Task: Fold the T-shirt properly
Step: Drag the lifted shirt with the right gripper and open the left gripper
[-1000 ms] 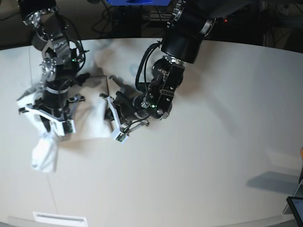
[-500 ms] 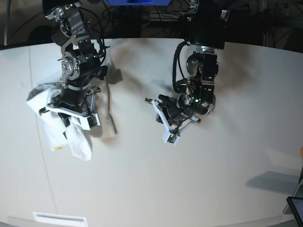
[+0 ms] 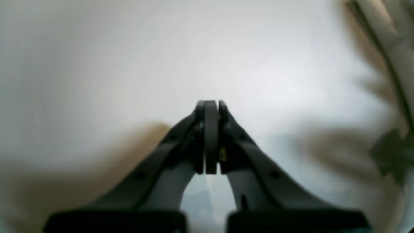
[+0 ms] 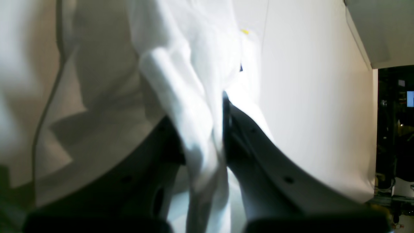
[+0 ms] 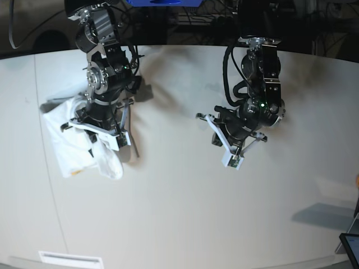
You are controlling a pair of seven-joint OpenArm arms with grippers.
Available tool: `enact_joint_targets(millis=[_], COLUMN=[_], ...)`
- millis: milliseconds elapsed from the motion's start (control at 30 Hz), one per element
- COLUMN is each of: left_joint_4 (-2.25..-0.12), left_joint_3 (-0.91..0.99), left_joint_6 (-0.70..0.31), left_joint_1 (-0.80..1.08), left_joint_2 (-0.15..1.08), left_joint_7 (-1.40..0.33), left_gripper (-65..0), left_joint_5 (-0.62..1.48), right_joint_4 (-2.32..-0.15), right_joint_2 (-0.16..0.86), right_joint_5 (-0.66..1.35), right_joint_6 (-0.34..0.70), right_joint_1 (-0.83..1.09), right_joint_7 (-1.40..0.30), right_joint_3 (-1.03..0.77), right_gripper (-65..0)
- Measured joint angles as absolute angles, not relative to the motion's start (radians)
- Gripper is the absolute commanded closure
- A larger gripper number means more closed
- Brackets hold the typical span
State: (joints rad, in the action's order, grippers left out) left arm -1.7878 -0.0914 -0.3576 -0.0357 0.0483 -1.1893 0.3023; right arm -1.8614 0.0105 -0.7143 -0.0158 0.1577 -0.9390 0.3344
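Observation:
The T-shirt point(image 5: 76, 148) is a crumpled white bundle at the left of the table, partly hanging from my right gripper point(image 5: 96, 140). In the right wrist view that gripper point(image 4: 210, 111) is shut on a thick fold of the white T-shirt point(image 4: 194, 97). Small yellow and blue bits of print show near the fold's top. My left gripper point(image 5: 229, 156) hovers over bare table near the middle, well right of the shirt. In the left wrist view its fingertips point(image 3: 212, 108) are pressed together with nothing between them.
The white table point(image 5: 185, 218) has a curved back edge with dark equipment and cables behind it. A screen corner point(image 5: 351, 247) sits at the lower right. A white label point(image 5: 70, 259) lies at the front left edge.
The right gripper has carried the shirt bundle rightward and toward the back. The left gripper, apart from the shirt and shut, has swung right toward the table's middle.

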Motion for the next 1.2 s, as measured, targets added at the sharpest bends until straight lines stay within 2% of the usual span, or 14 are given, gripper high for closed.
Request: enact_joint_targets(millis=[133, 200, 333, 467, 600, 733, 967, 1100, 1200], left_joint_4=[-1.787, -1.787, -1.786, -1.786, -1.785, -1.785, -1.768, -1.764, -1.764], left_joint_3=[-0.091, -0.091, -0.089, -0.089, -0.089, -0.076, 0.003, 0.024, 0.052], left_joint_6=[-0.377, -0.379, -0.379, -0.379, -0.379, -0.379, -0.379, -0.384, -0.386], left_joint_1=[-0.019, -0.011, -0.013, -0.014, -0.015, -0.019, -0.019, -0.02, -0.017], left_joint_2=[0.046, 0.045, 0.046, 0.046, 0.047, 0.047, 0.048, 0.047, 0.063], left_joint_7=[-1.186, -1.187, -1.186, -1.186, -1.186, -1.186, -1.187, -1.186, -1.187], left_gripper=[0.0, 0.0, 0.0, 0.0, 0.0, 0.0, 0.0, 0.0, 0.0], left_joint_5=[0.304, 0.304, 0.303, 0.303, 0.303, 0.308, 0.302, 0.308, 0.307], right_joint_4=[-1.861, -1.861, -1.862, -1.894, -1.944, -1.954, -1.96, -1.961, -1.983], right_joint_2=[-0.001, -0.012, -0.043, -0.074, -0.081, -0.097, -0.1, -0.1, -0.097], right_joint_5=[-0.683, -0.638, -0.609, -0.605, -0.606, -0.609, -0.601, -0.444, -0.415], right_joint_6=[-0.019, -0.018, -0.019, -0.019, -0.019, -0.02, -0.016, -0.023, -0.023], right_joint_1=[0.161, 0.162, 0.162, 0.185, 0.195, 0.231, 0.262, 0.273, 0.284], right_joint_7=[-0.941, -0.941, -0.944, -0.946, -0.949, -0.952, -0.95, -0.951, -0.95], right_joint_3=[0.333, 0.334, 0.334, 0.338, 0.341, 0.353, 0.489, 0.496, 0.505], right_gripper=[-0.6, -4.5, -20.2, -40.8, -51.2, -52.1, -52.7, -52.2, -52.1])
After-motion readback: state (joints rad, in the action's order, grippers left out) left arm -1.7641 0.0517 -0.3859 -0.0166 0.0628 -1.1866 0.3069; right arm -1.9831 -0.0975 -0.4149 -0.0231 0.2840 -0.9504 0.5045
